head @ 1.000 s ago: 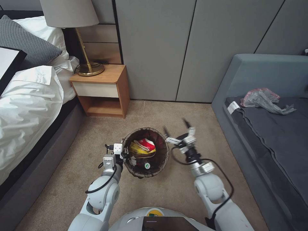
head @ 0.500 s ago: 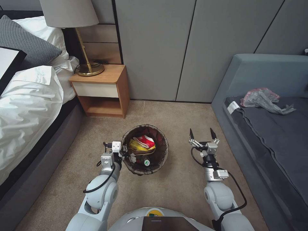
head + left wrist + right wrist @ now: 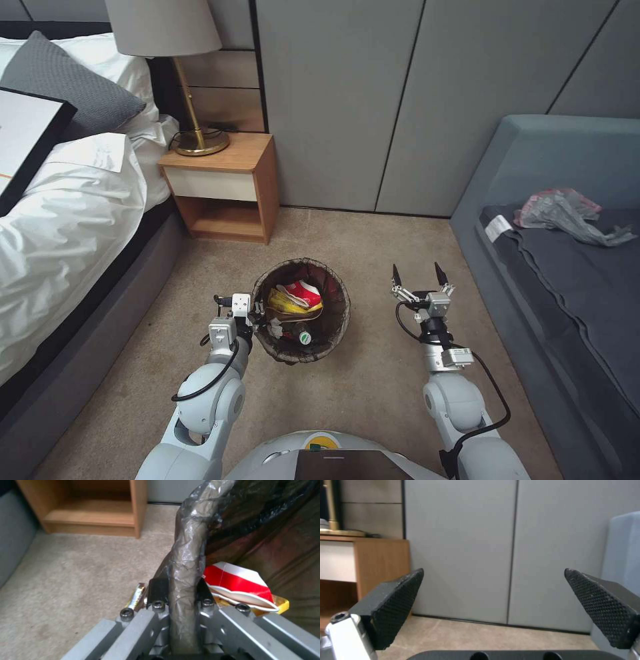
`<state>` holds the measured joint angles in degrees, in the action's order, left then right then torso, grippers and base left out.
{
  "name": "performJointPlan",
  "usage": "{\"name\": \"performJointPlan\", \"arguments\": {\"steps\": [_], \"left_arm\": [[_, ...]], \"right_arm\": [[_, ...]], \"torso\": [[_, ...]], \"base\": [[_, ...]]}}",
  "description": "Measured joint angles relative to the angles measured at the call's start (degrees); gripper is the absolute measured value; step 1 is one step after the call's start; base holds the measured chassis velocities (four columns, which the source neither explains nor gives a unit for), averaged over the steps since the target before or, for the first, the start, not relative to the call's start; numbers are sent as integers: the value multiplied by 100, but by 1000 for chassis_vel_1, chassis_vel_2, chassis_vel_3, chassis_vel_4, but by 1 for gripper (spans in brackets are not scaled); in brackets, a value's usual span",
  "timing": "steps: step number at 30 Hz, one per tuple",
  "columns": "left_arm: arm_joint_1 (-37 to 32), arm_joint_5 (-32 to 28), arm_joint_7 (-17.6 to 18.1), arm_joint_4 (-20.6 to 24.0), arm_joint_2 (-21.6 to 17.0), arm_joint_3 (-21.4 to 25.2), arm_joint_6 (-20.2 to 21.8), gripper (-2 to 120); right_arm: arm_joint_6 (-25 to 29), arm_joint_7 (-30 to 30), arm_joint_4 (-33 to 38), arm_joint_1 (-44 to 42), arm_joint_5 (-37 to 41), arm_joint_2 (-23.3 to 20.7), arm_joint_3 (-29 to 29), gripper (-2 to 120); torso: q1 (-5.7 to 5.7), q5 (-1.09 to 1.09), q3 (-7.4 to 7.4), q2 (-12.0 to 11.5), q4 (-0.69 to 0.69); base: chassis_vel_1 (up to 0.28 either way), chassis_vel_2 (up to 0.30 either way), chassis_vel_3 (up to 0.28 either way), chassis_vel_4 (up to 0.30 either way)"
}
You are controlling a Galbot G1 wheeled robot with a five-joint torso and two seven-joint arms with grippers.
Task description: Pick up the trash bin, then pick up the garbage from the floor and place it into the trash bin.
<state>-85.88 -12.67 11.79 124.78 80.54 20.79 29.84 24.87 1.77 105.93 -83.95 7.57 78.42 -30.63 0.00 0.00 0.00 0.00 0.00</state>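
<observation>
The trash bin (image 3: 331, 325), round and lined with a dark bag folded over its rim, is in front of me in the head view. In it lie a crushed red-and-white cup (image 3: 302, 293), a yellow wrapper (image 3: 287, 305) and a bottle with a green cap (image 3: 305, 338). My left gripper (image 3: 260, 325) is shut on the bin's near-left rim. The left wrist view shows that gripper (image 3: 181, 592) clamping the bag-covered rim (image 3: 186, 555), with the cup (image 3: 238, 580) just inside. My right gripper (image 3: 419, 273) hangs open and holds nothing, well right of the bin; its pads (image 3: 398, 602) stand wide apart.
A wooden nightstand (image 3: 223, 187) with a brass lamp (image 3: 193, 120) stands against the grey wall panels. The bed (image 3: 60, 220) runs along the left. A grey sofa (image 3: 567, 280) with a crumpled plastic bag (image 3: 567, 213) is on the right. Beige carpet (image 3: 373, 373) lies between them.
My right gripper has pulled away from the bin's right rim, moved right and turned upright, still open. The camera has shifted slightly. The left gripper keeps its hold.
</observation>
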Motion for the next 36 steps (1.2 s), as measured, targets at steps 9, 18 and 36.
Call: {"name": "performJointPlan", "arguments": {"steps": [9,18,36], "left_arm": [[6,-26,-4,10,-16,11,5,2],[13,-47,-5,13,-14,41,10,2],[24,-27,7,-50,-6,36,-61,2]], "right_arm": [[1,-100,12,5,13,-2,-2,99],[7,-188,-18,56,17,-5,21,99],[-21,-195,-37,106,20,11,26,98]], "torso": [[0,0,0,0,0],[0,0,0,0,1],[0,0,0,0,1]], "base": [[85,92,87,93],[118,123,117,111],[121,129,125,125]]}}
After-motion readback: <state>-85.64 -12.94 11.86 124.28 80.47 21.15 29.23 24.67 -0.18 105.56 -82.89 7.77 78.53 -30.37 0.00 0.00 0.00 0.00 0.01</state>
